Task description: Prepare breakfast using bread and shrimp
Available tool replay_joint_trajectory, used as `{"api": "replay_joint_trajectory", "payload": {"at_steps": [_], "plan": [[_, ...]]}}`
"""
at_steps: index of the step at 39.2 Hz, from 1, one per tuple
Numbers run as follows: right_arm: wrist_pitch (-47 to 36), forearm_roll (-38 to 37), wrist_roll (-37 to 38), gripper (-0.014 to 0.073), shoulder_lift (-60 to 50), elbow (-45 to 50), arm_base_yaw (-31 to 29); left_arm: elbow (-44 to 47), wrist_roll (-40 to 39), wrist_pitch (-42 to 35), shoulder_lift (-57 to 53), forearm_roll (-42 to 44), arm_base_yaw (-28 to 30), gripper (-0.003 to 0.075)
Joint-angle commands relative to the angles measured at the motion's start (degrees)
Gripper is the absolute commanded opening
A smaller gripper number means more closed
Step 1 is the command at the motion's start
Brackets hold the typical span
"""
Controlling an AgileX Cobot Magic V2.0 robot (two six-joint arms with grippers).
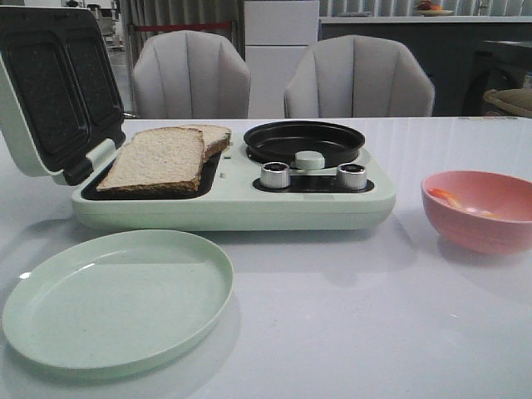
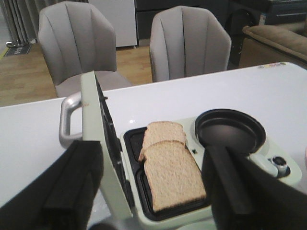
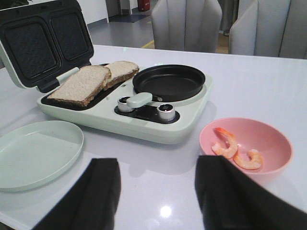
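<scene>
2 bread (image 1: 162, 158) slices overlap on left grill plate. 2 shrimp (image 3: 237, 151) in pink bowl (image 1: 499, 237), right, just beyond right tool (image 3: 158, 191). Left tool (image 2: 148, 191) short of bread. Both tools part open, empty.

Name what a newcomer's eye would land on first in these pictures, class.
The pale green breakfast maker at table centre, lid open, with two tan bread slices overlapping on its left plate and a round black pan on its right. Right of it, a pink bowl holds orange shrimp; an empty green plate lies in front.
</scene>
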Motion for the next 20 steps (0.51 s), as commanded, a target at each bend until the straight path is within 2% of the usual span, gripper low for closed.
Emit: {"api": "replay_joint_trajectory", "payload": {"at_steps": [1,7,14,20], "plan": [[-5.29,-0.08,0.06,0.0458,0.47,-1.58,-0.16,-6.98,-1.96,-3.33,6.39,1.41,2.12,0.0511],[-5.29,-0.08,0.06,0.0458,0.47,-1.58,-0.16,-15.02,-1.96,-2.9,16.32,-2.67,8.98,0.0511],[-5.29,-0.08,0.06,0.0458,0.47,-1.58,-0.16,-23.28,-1.26,-3.11,25.37,-14.59,20.91,0.0511],[-5.29,-0.08,0.06,0.0458,0.47,-1.58,-0.16,-28.94,10.43,-2.97,31.77,-33.59,30.77,0.0511]]}}
